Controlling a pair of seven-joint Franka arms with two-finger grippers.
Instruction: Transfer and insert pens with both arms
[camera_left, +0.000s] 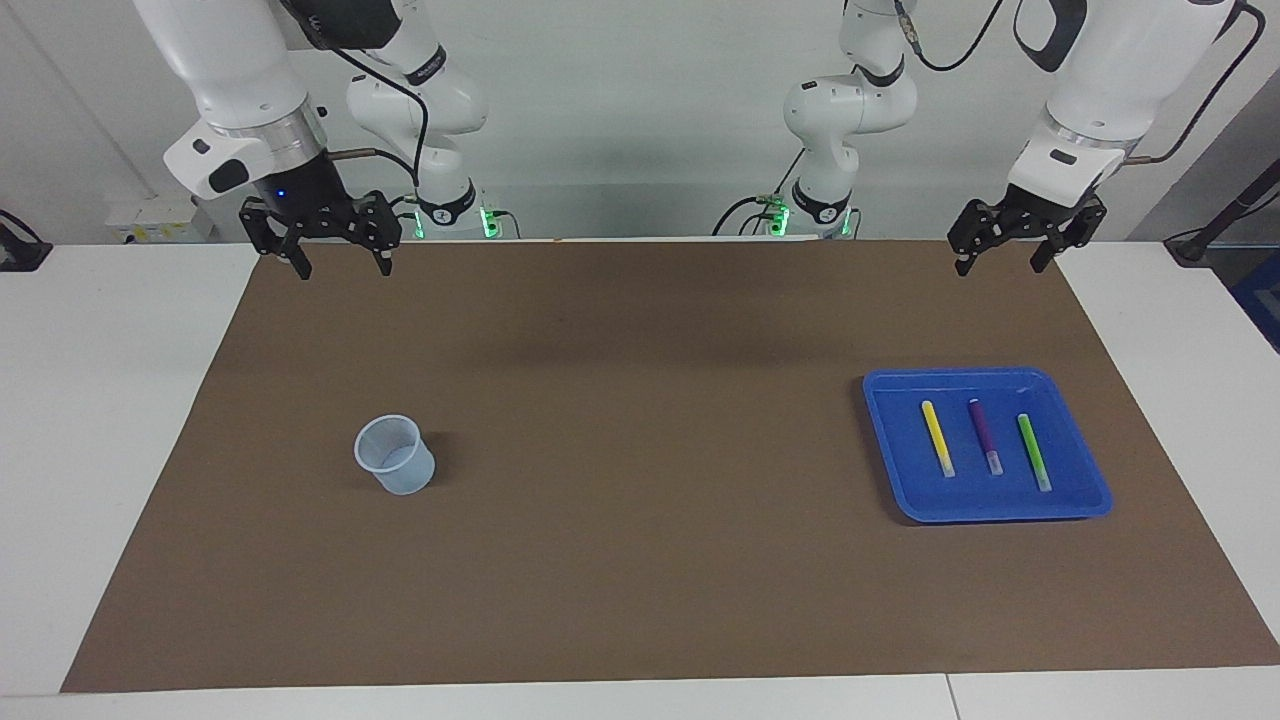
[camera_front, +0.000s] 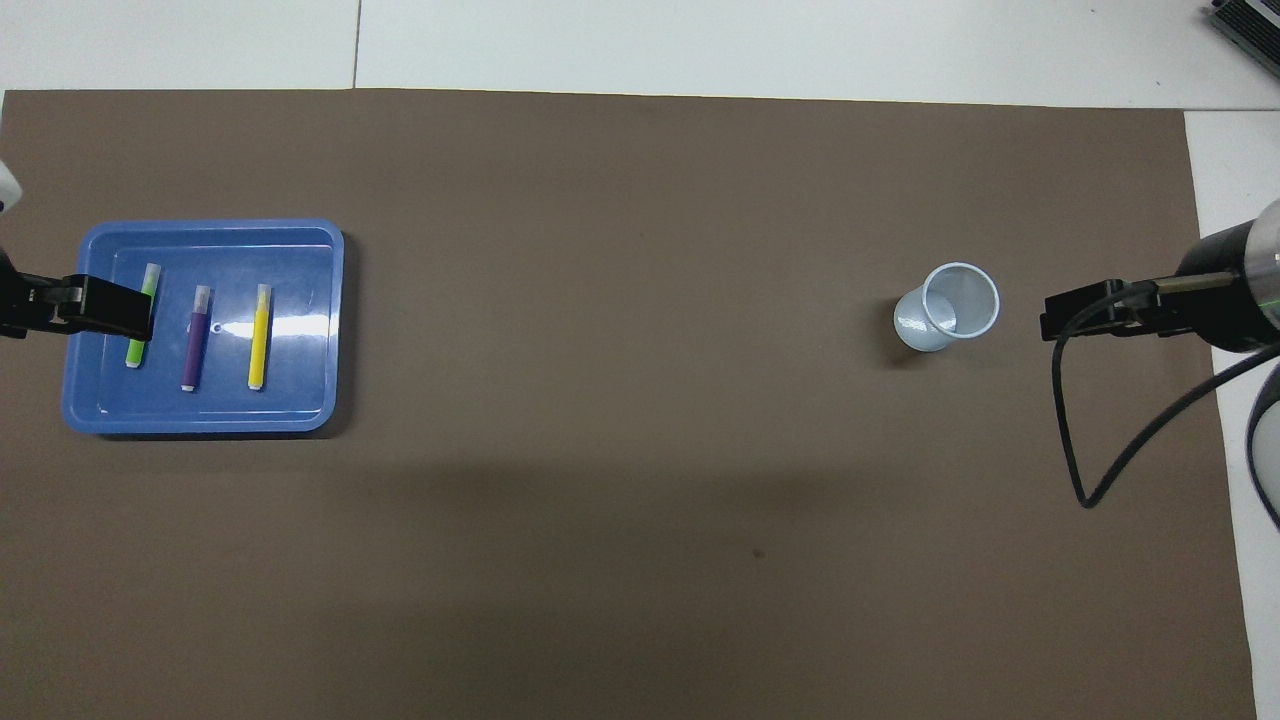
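Observation:
Three pens lie side by side in a blue tray at the left arm's end of the table: yellow, purple and green. My left gripper hangs open and empty, high over the brown mat's edge on that end. From above it overlaps the green pen, but it touches nothing. A translucent cup stands upright at the right arm's end. High over the mat's edge there, my right gripper is open and empty. Both arms wait.
A brown mat covers most of the white table. A black cable loops down from the right arm over the mat's end. Between the cup and the tray lies bare mat.

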